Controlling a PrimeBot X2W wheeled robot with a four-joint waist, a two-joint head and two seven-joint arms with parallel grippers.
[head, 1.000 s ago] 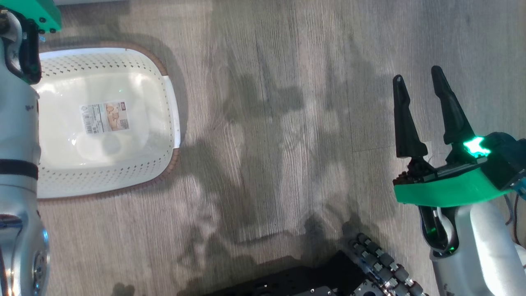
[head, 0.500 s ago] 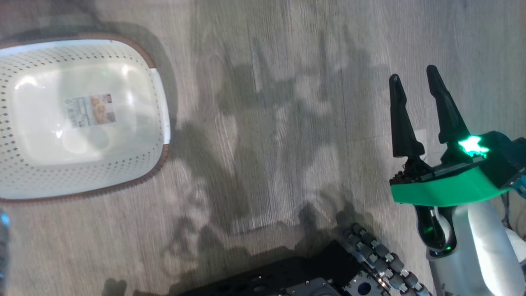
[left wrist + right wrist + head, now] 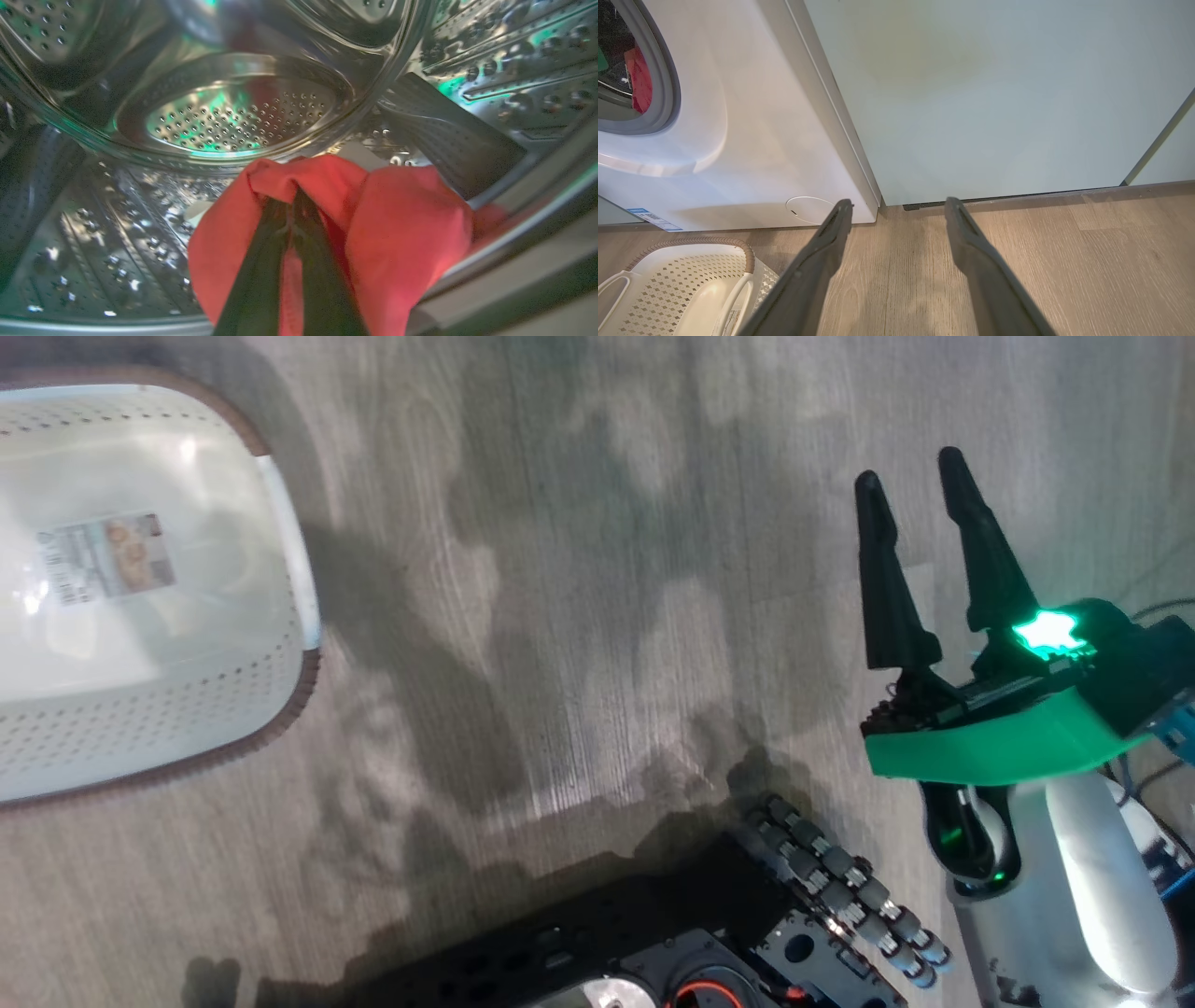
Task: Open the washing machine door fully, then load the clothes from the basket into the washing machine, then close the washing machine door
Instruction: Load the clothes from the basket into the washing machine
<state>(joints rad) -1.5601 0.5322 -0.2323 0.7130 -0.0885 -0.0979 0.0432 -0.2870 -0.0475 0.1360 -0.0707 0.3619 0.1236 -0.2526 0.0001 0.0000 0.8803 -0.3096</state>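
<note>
In the left wrist view my left gripper is shut on a red garment of the clothes, deep inside the steel drum of the washing machine. The cloth drapes over both fingers and hangs toward the drum's lower wall. Through the grey drum seal the right wrist view shows red cloth. The basket stands on the floor at the left of the head view, holding nothing but its label; its rim also shows. My right gripper hangs open over bare floor. The washing machine door is out of view.
A pale teal cabinet stands right of the washer, down to the wooden floor. My black wheeled base fills the lower middle of the head view. A round filter cap and a blue sticker mark the washer's lower front.
The head camera has swung, so the basket slides left and up in the picture. My left forearm has left the head view. The right gripper stays open.
</note>
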